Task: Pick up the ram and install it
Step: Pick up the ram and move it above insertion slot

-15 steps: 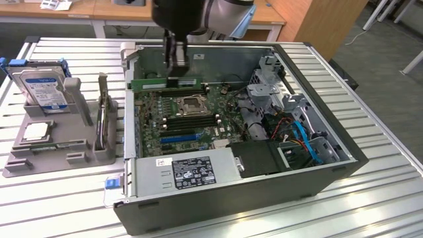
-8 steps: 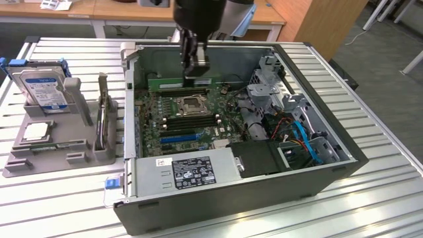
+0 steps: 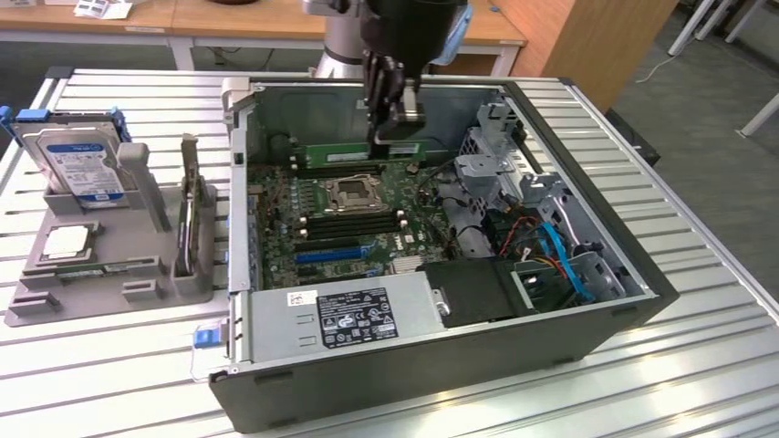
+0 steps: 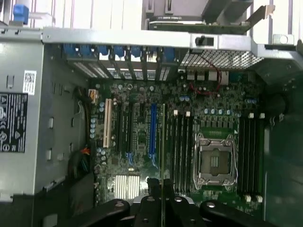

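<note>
Exterior view: holds the long thin green ram stick (image 3: 347, 153) pinched in closed black gripper (image 3: 396, 137), above the open grey computer case (image 3: 402, 388). Wrist view: hangs edge-on near black memory slots (image 4: 182, 142) — risks jamming if tilted or misaligned.

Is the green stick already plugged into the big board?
No, the hand grips the ram in the air above the motherboard, not in a slot.
</note>
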`<state>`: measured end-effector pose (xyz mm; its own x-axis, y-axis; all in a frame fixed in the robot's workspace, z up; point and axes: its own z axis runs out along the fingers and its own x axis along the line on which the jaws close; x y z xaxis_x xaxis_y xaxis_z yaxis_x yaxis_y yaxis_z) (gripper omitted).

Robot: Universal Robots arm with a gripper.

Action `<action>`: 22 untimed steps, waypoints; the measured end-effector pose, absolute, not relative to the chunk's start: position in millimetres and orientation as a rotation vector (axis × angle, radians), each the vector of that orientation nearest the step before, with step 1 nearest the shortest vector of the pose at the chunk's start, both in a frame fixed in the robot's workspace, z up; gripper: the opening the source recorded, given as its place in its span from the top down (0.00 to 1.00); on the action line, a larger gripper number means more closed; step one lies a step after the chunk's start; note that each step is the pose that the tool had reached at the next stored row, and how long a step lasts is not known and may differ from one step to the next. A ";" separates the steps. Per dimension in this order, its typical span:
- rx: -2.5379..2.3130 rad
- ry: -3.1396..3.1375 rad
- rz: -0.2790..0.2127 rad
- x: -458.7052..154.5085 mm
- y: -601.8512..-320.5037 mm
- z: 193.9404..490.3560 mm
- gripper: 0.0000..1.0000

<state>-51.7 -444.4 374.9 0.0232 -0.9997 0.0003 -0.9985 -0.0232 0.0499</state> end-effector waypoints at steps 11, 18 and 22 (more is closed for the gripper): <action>2.214 -2.177 -0.054 -47.8 -443.4 361.5 0.86; 2.198 -2.194 -0.054 -47.7 -441.5 360.9 0.86; 2.198 -2.194 -0.055 -47.7 -441.5 360.8 0.86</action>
<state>-47.7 -441.5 360.8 0.0015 -1.0000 0.0004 -0.9987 -0.0015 0.0500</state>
